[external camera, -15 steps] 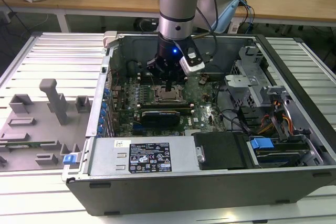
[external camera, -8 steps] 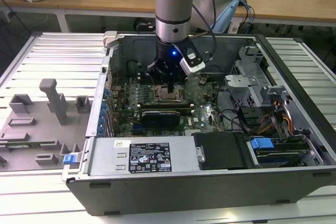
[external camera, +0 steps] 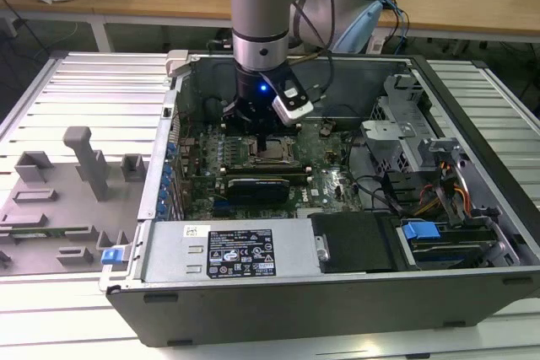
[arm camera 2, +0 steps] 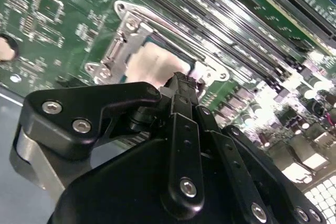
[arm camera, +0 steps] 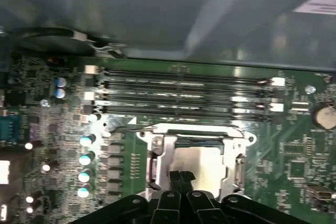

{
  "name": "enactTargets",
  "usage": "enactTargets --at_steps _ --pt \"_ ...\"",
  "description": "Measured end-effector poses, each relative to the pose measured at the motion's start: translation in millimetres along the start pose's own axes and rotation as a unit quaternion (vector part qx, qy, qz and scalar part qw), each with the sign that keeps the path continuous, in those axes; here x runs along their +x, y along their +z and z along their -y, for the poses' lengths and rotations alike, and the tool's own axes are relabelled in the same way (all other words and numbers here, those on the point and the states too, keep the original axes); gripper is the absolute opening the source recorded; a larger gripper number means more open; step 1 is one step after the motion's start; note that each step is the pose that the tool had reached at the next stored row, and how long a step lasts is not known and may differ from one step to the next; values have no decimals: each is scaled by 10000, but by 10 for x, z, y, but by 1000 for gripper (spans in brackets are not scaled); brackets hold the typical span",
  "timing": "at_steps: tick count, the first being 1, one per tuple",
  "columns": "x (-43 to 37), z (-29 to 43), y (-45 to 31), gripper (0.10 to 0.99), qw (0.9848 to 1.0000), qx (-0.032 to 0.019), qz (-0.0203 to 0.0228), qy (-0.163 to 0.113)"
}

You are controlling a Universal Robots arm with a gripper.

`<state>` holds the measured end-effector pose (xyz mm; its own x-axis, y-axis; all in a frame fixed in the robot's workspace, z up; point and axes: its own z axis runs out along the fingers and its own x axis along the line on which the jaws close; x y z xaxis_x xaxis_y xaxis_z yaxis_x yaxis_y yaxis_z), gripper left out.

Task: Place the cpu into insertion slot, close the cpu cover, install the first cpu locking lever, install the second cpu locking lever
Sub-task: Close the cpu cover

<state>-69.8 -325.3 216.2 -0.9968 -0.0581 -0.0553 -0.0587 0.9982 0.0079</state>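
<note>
**Item: end effector point(arm camera: 181, 176).** It stands over the motherboard point(arm camera: 47, 129) inside the open computer case point(external camera: 337, 292), which sits on the slatted bench point(external camera: 84, 90). The fingers are drawn together with no gap, and nothing is seen held between them.

**Item: cpu point(arm camera: 202, 162).** A pale square chip lying flat in the insertion slot point(arm camera: 152, 169). Being square, it has no long axis.

**Item: cpu cover point(arm camera: 235, 153).** A silvery frame that appears to lie down around the chip. Whether it is fully seated is hard to judge from this angle.

**Relation.** The fingertips are poised at the chip's edge on the side towards the row of capacitors; the memory slots point(arm camera: 184, 90) run at right angles to that edge. In the second wrist view the end effector point(arm camera 2: 182, 78) tip sits just beside the cpu point(arm camera 2: 149, 62); whether they touch cannot be told.
</note>
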Motion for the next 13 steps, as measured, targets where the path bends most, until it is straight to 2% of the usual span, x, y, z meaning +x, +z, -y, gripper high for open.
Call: enactTargets --at_steps 7,13 --pt "109 -9 35 106 10000 -2 8 -60" --pt "111 -50 55 106 10000 -4 7 -78"
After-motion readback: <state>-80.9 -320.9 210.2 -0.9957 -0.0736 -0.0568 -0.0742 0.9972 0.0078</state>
